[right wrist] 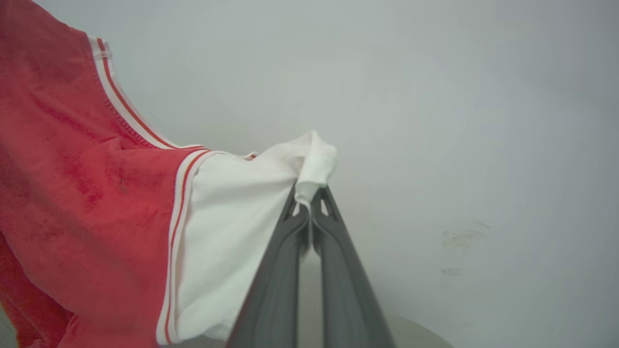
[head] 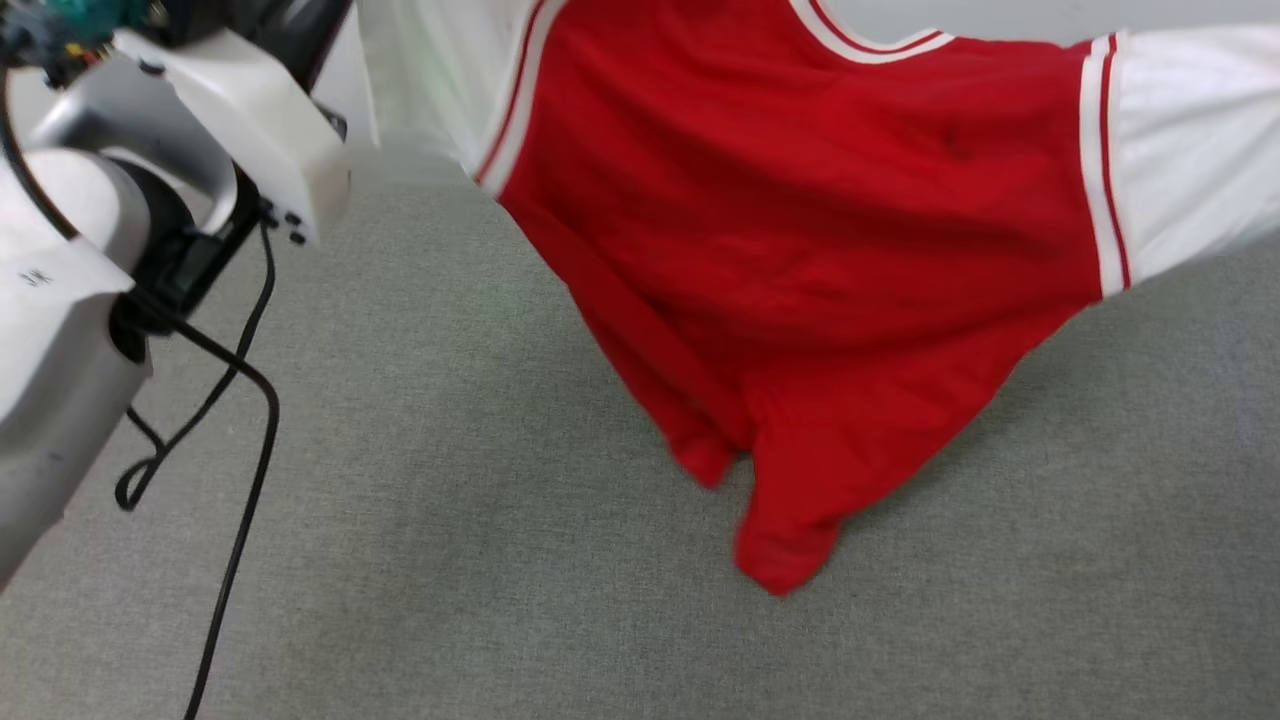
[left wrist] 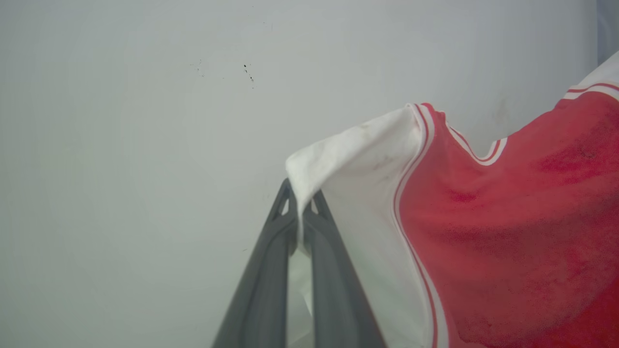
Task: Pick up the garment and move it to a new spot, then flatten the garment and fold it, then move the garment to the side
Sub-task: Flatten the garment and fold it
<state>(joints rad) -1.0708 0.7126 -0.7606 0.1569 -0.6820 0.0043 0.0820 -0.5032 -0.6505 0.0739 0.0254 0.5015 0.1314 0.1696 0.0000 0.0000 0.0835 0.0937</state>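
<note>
you hold garment (head: 800, 250) aloft, long axis left-right between grippers. left gripper (left wrist: 301, 195) clamped on its left white end, right gripper (right wrist: 308, 198) clamped on right end. low red tip hangs nearer you, maybe brushing grey surface (head: 450, 520). lower both ends evenly.

the grey cloth surface (head: 500, 600) lies open at the lower left, middle and right. the hanging garment (head: 800, 230) spans the upper middle, its red hem (head: 780, 560) drooping close to the surface. at the far left the pale left arm (head: 70, 330) and its looping black cable (head: 270, 400) stand in the way
</note>
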